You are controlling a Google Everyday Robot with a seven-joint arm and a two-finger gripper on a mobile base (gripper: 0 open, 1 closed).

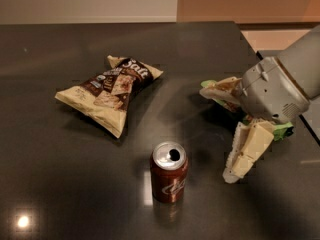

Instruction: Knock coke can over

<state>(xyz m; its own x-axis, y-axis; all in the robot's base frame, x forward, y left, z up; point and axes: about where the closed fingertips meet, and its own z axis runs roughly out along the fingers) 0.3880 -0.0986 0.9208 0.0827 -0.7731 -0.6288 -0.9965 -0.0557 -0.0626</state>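
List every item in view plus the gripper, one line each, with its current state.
coke can: upright, mouth open, nothing touching it.
gripper: angled down near the table, to the can's right in the view, apart from it.
tan snack bag: lying flat behind the can.
green bag: lying on the table, mostly hidden.

A single camera looks down at a slant across the tabletop [60,199] toward the far wall [90,1], fairly close; the end effector [216,132] sits at right.
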